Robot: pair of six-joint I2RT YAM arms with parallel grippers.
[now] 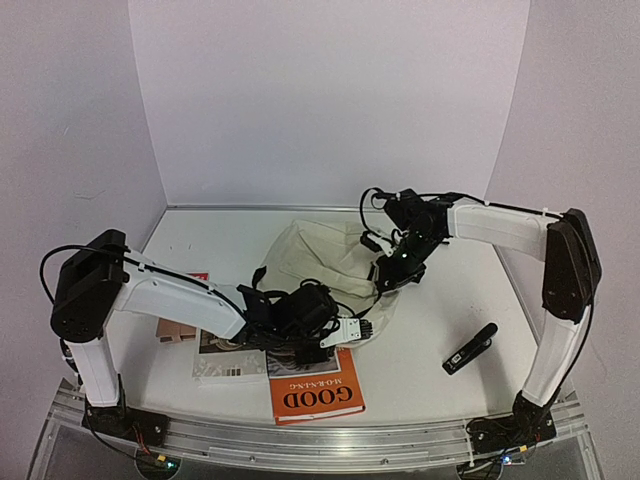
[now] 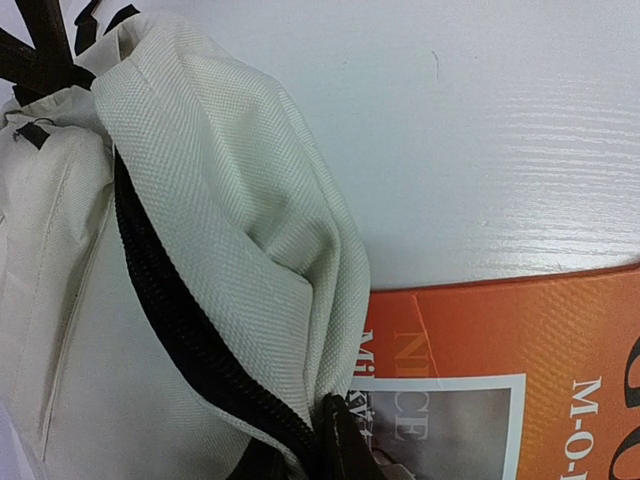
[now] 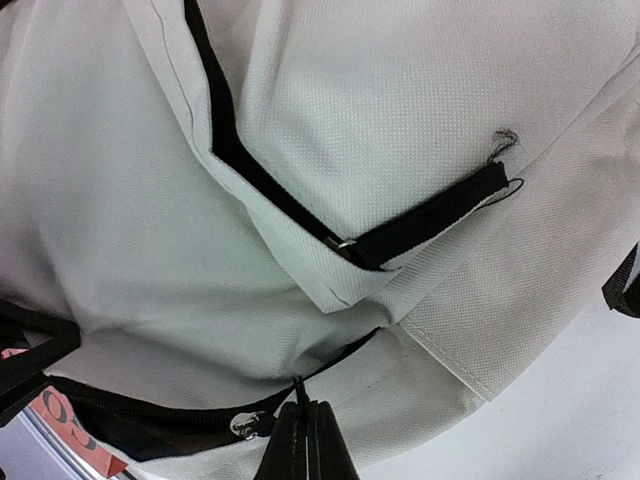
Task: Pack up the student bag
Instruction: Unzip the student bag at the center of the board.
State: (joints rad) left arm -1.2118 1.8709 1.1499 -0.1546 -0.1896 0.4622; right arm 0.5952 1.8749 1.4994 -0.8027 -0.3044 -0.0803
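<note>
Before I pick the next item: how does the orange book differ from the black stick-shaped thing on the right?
The orange book is broad, flat and bright; the black stick-shaped thing is slim and dark. The book lies near the left arm, partly covered by it; the black thing lies alone, clear of the student bag. Both rest on the table, outside the bag.

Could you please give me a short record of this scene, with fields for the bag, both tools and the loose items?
student bag: cream, slumped mid-table
left tool: apparently shut on the bag's near zippered edge
right tool: shut, tips at the bag's right-side fabric by a zipper pull; grip unclear
orange book: flat near the front, the bag's edge overlapping it
black stick-shaped item: on the table, right of the bag, apart
</note>
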